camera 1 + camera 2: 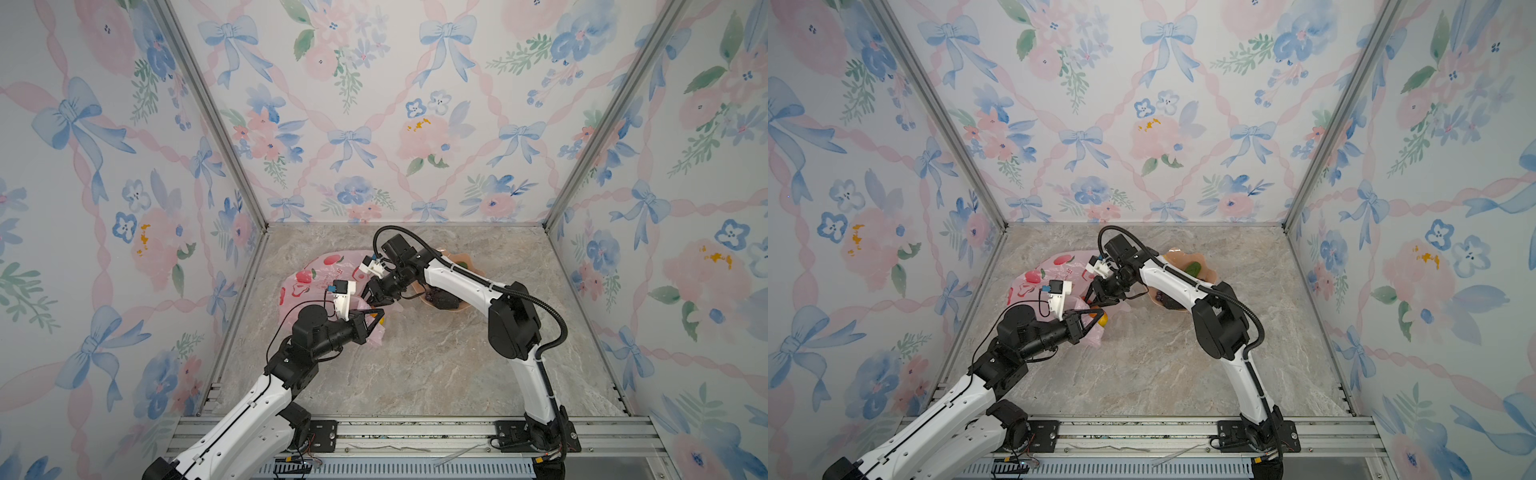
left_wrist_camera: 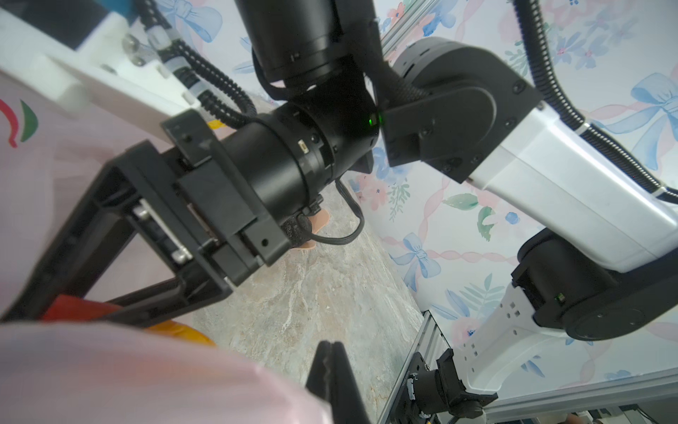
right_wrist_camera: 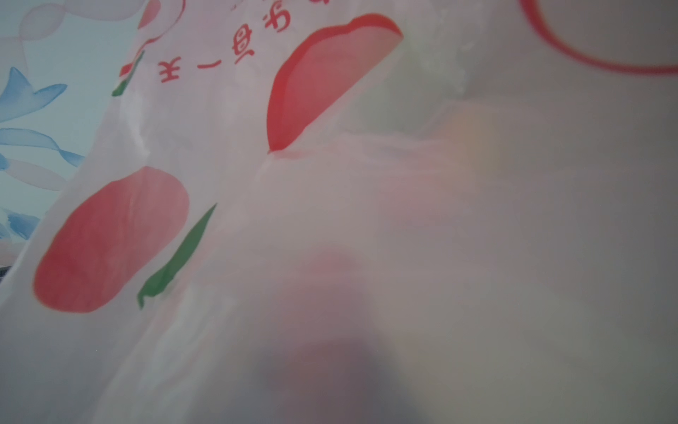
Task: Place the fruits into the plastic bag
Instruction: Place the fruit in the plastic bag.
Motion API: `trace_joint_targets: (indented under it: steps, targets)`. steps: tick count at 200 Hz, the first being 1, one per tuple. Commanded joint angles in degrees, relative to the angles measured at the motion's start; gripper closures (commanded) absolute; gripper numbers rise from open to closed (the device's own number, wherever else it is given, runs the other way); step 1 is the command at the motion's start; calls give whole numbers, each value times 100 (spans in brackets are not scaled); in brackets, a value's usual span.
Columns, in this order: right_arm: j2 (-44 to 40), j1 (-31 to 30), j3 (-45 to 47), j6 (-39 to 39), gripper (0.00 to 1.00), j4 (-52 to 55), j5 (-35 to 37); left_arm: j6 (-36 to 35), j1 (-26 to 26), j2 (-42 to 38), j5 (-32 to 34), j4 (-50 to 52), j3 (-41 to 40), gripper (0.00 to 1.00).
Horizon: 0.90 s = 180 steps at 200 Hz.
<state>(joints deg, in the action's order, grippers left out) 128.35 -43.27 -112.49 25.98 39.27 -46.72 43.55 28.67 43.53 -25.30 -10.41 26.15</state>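
L gripper [image 2: 330, 354], jaws together, is pinching the rim of the plastic bag [image 1: 316, 282] lying at the left of the table [image 1: 415, 365], R gripper [image 1: 1096, 306] is clamping a red-orange mango [image 2: 77, 306] at the raised bag mouth, & kiwi half [image 1: 1192, 268] plus grapes [image 1: 1158, 296] are sitting in the peach dish [image 1: 1210, 274] behind it.

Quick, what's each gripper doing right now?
Left gripper: closed, pinching the plastic bag.
Right gripper: closed on a red-orange mango.

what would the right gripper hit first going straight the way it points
Probably the plastic bag: its pink film fills the right wrist view, just ahead of the right gripper and its mango.
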Motion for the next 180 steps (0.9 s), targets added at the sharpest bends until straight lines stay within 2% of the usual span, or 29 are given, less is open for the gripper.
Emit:
trace_joint_targets:
  steps: [1, 46, 82, 120, 142, 161, 180]
  targets:
    - [106, -18, -2, 786, 65, -700, 75, -108, -19, -72, -218, -202, 36, 100]
    - [249, -55, 321, 2258, 65, -2247, 893, -4, 137, 17, -322, -458, -55, 100]
    - [413, -104, 506, 2973, 66, -3095, 1513, -17, 306, 162, -327, -548, -23, 100]
    - [423, -130, 778, 3305, 66, -3675, 2163, -14, 338, 106, -270, -558, -86, 100]
    - [377, -159, 916, 3221, 66, -3751, 2430, 19, 329, -8, -117, -558, -184, 100]
    - [381, -156, 968, 3158, 65, -3739, 2510, 31, 329, -55, -46, -558, -217, 100]
    - [418, -165, 965, 3134, 59, -3743, 2441, 22, 325, -24, -11, -556, -220, 100]
